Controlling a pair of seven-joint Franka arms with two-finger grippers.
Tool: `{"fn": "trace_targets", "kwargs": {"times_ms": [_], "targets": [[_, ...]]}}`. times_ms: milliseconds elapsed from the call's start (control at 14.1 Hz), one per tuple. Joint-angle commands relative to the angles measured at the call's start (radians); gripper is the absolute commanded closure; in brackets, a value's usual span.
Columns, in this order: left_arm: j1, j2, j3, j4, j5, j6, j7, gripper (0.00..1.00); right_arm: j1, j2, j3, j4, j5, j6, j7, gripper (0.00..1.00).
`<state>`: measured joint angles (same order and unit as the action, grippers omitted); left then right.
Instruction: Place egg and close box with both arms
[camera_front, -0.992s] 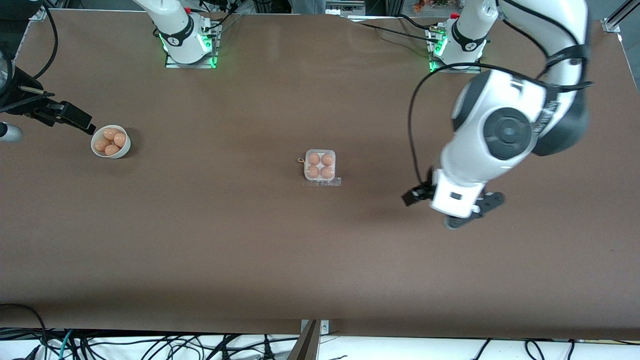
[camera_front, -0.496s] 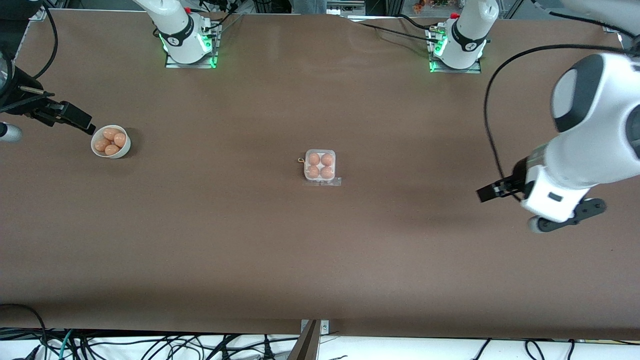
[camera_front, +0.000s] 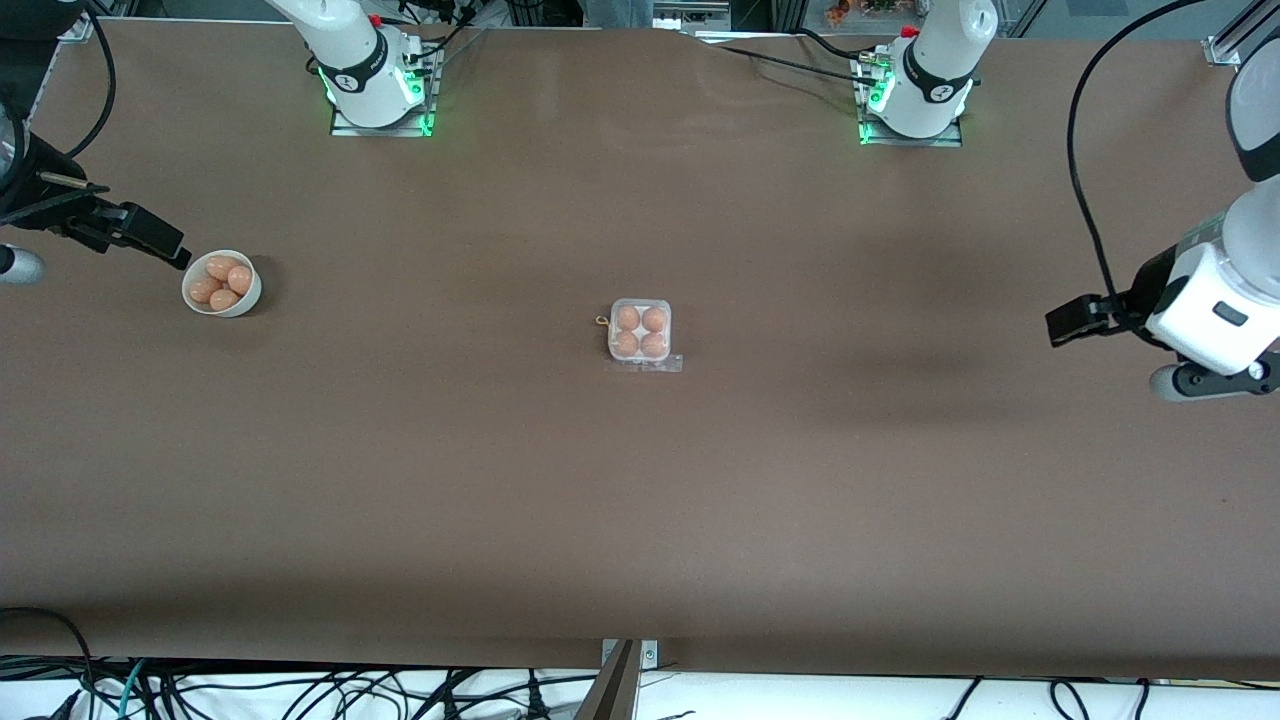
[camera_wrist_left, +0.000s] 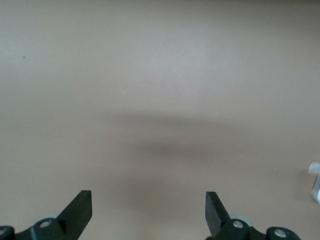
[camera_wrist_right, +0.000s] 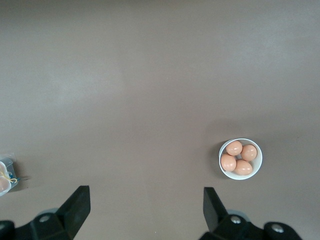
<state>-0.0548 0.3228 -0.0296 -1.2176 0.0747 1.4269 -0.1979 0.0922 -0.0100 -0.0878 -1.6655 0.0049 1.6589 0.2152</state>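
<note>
left gripper at front view's right edge over bare table, right gripper at left edge beside bowl; box mid-frame, four eggs, lid shut.
left wrist: fingers apart, tabletop, box's edge at right.
right wrist: fingers apart; bowl's eggs lower right.

No readable text, label, brand, number or sign appears on anything in these views.

front: high, facing arm bases | wrists: looking down at table | shared: box, bowl
</note>
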Motion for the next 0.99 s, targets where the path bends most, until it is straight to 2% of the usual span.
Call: {"fn": "trace_targets", "kwargs": {"times_ms": [0,283,921], "targets": [[0.039,-0.134,-0.01,-0.187,0.008,0.053,0.081,0.0,-0.005,0.001,0.005,0.012,-0.011,-0.01,-0.011,0.0],[0.089,-0.198,0.005,-0.287,-0.084,0.101,0.158,0.0,-0.005,0.001,0.003,0.012,-0.011,-0.01,-0.011,0.0],[0.084,-0.203,0.005,-0.296,-0.073,0.116,0.157,0.0,-0.005,0.001,0.003,0.012,-0.01,-0.013,-0.011,0.0]]}}
